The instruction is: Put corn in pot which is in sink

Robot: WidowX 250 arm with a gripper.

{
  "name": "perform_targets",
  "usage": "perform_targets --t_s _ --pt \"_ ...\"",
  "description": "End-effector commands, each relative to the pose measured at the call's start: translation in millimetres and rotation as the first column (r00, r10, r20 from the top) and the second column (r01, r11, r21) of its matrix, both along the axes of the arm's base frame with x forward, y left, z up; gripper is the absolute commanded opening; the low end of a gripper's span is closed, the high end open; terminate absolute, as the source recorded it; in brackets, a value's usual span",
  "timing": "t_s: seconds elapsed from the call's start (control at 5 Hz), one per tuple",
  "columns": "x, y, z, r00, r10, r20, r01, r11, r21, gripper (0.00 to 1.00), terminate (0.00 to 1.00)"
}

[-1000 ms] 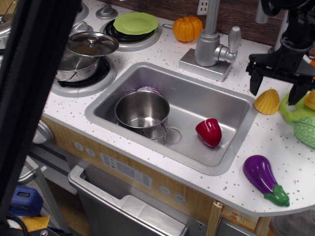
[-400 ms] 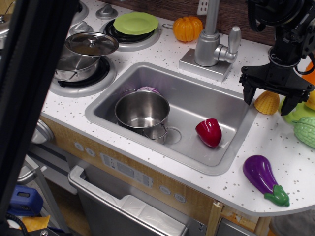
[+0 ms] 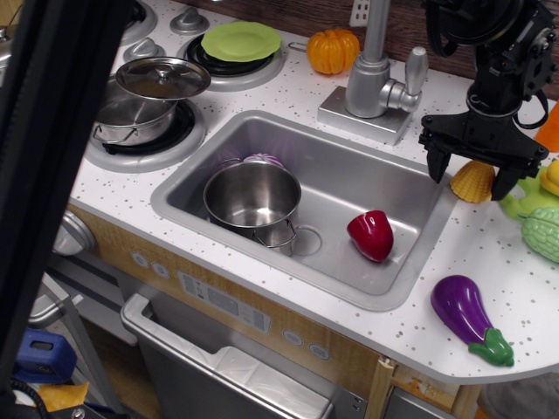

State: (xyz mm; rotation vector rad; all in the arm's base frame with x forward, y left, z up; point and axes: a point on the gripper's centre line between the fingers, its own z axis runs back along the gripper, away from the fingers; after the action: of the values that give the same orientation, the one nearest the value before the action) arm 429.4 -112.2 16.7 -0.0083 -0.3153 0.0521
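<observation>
Eggplant (image 3: pixel 467 316): purple, lying on the white counter (image 3: pixel 524 288) at the near right corner, well apart from the sink.
Sink (image 3: pixel 410 271): grey metal basin set in the counter.
Pot (image 3: pixel 253 199): shiny, no lid, standing in the left half of the sink, with something purple just behind its far rim.
Red pepper (image 3: pixel 371 234): lying on the sink floor, right of the drain and apart from the pot.
Green vegetable (image 3: pixel 540 218): at the right edge of the counter, partly cut off.
Corn (image 3: pixel 472 182): yellow, on the counter just beyond the sink's right rim.
Gripper (image 3: pixel 470 175): black, over the corn, jaws spread wide with one finger on each side of it; touching or not, cannot tell.
Lidded pot (image 3: pixel 144 100): on the left stove burner.
Faucet (image 3: pixel 376 74): behind the sink.
Green plate (image 3: pixel 240 40): on the far burner.
Pumpkin (image 3: pixel 333 51): orange, on the counter left of the faucet.
</observation>
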Motion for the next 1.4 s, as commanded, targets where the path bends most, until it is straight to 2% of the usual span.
perform_targets --t_s 0.0,0.2,0.6,0.8,1.2 --pt "8.6 -1.1 37.7 0.996 0.024 0.081 -0.021 0.999 -0.038 0.00 0.00" --pt "6.4 -3.2 43.3 0.997 0.050 0.066 -0.047 0.998 -0.044 0.00 0.00" --pt "-7.1 11.2 83.1 0.998 0.062 0.008 -0.063 0.996 0.064 0.00 0.00" --pt "-21.8 34.2 91.3 0.999 0.050 0.003 -0.050 0.993 0.110 0.00 0.00" --pt "-74.4 105.6 79.7 0.999 0.022 0.025 -0.025 0.990 0.139 0.00 0.00"
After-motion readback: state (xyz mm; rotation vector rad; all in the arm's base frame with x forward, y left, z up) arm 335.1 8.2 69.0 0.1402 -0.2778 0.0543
